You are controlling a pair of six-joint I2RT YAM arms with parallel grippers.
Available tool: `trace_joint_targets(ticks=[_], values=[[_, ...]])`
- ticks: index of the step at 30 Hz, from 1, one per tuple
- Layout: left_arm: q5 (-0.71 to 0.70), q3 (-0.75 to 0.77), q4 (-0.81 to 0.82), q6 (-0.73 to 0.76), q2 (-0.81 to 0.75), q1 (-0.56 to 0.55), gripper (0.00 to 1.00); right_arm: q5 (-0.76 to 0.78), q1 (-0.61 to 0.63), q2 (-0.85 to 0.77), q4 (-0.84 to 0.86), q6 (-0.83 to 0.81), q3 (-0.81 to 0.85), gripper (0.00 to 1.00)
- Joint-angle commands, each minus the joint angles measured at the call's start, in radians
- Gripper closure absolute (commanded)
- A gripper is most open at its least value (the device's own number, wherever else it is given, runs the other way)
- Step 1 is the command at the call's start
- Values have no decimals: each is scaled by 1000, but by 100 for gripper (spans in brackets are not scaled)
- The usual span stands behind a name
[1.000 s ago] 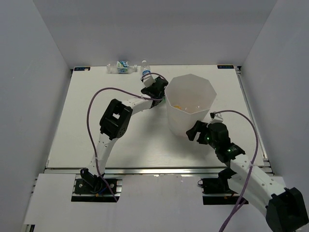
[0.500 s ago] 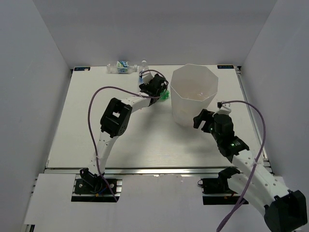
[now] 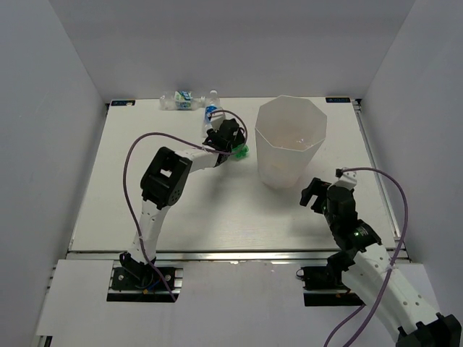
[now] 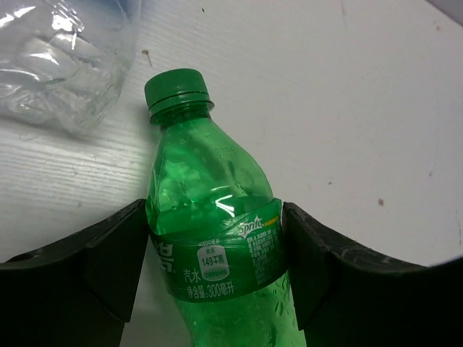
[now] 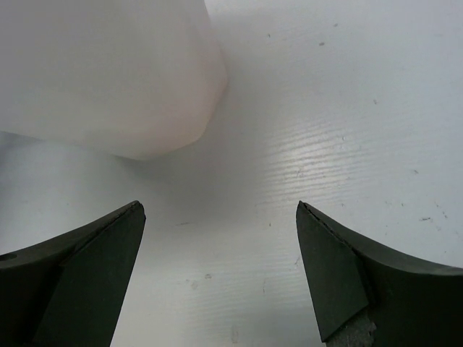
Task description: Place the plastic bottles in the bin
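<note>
The left end effector (image 4: 215, 242) is clamped on the one green bottle (image 4: 210, 181), a finger against each side of its label, left of the single white bin (image 3: 289, 165). Two more bottles sit on the table (image 3: 145, 210): a clear blue-labelled bottle (image 3: 210, 113) just behind that end effector, and what looks like a second clear bottle (image 3: 181, 100) lying at the far edge. The right end effector (image 5: 217, 267) is spread wide and empty, near the bin.
</note>
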Motion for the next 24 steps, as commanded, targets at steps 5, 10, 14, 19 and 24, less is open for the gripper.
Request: trace_joint_targets(ticks=[5,10,14,19,24], values=[[-24,7,-117,93,-231,-1,59,26,-2,-2,56,18,-72,11],[-191,73,-212,108,-366,0,68,6,-2,-37,53,47,-99,11],[-262,105,-226,124,-451,0,67,8,-2,-75,51,30,-107,11],[-47,87,-85,168,-566,-10,65,-26,-2,-109,63,5,-118,11],[199,128,-54,329,-554,-142,54,-21,-2,-104,65,1,-116,11]])
